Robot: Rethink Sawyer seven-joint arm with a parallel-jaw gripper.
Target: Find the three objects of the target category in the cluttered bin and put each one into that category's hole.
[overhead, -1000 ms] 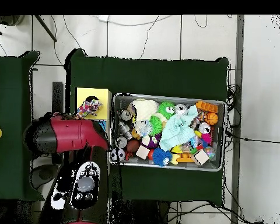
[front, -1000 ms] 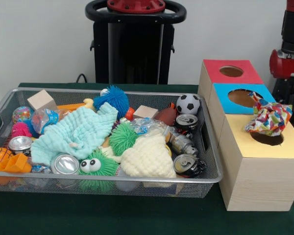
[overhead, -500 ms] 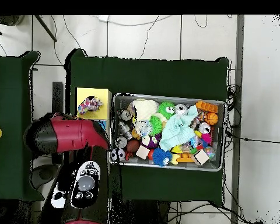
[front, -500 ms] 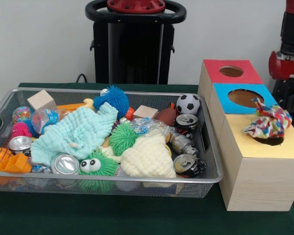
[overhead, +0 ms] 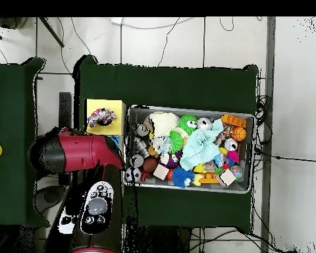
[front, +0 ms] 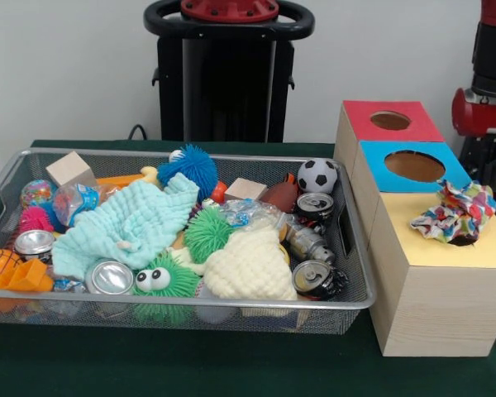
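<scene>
Sitting on the green bench (front: 231,372), the bin (front: 231,304) holds toys, cans and cloths.
Beside it, a multicoloured cloth (front: 456,212) lies over the yellow box's hole (front: 461,240); the claw is hidden, so its state and bearings from it cannot be told.

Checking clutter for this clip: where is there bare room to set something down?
Bare green table lies in front of the bin and the yellow box. Bare yellow top lies left of the colourful cloth on its hole. The bin itself is crowded throughout.

Bright, even, soft indoor light
</scene>
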